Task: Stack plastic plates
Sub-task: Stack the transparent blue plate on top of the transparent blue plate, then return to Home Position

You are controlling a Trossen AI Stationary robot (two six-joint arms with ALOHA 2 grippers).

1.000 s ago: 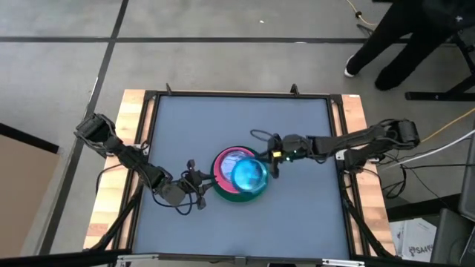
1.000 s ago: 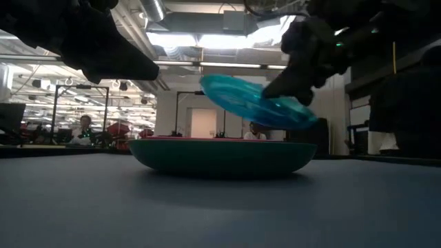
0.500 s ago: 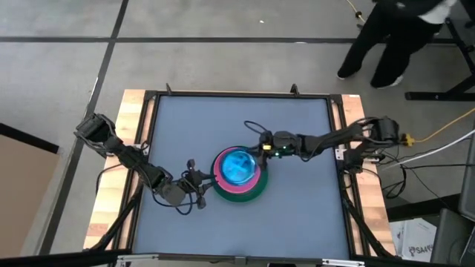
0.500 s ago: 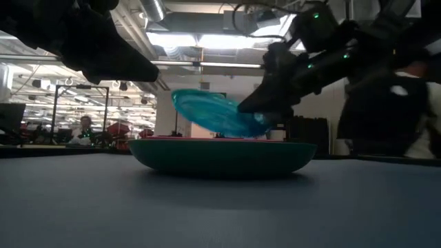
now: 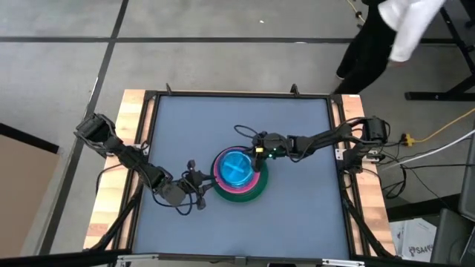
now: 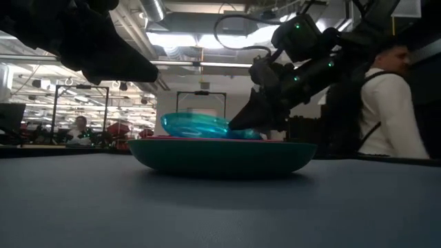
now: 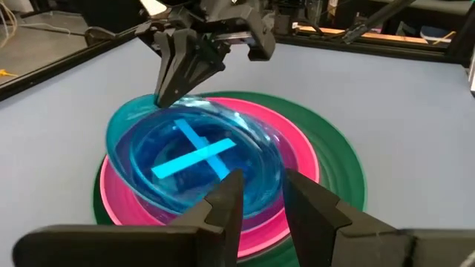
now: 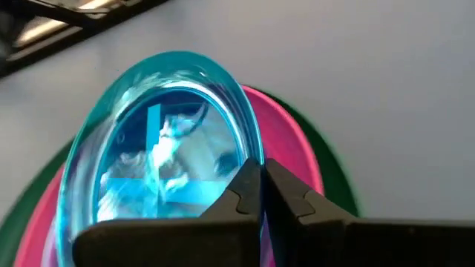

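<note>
A stack stands in the middle of the table: a large dark green plate [image 5: 249, 195] at the bottom, a medium pink plate [image 7: 293, 141] on it, and a small translucent blue plate [image 5: 237, 167] on top. My right gripper [image 5: 257, 153] is shut on the blue plate at the stack's far right side. My left gripper [image 7: 263, 200] hovers open just left of the stack, fingers pointing at it and touching nothing. The grey plate and the small pink plates do not show. My right gripper pinches the blue plate's rim [image 8: 251, 152] between its two fingers, which slant down from the table's far right. The plate [image 6: 196, 125] sits slightly tilted, its held side low on the pink plate and its opposite edge a little raised.
Bare grey tabletop [image 5: 297, 222] lies all around the stack, framed by a black rail and wooden side strips. A person [image 6: 393, 103] stands beyond the table's far right corner.
My right gripper has carried the blue plate toward the table's left, from over the stack's right rim to over its middle, and has come down. The plate was steeply tilted and lifted clear; it now lies nearly level on the pink plate.
</note>
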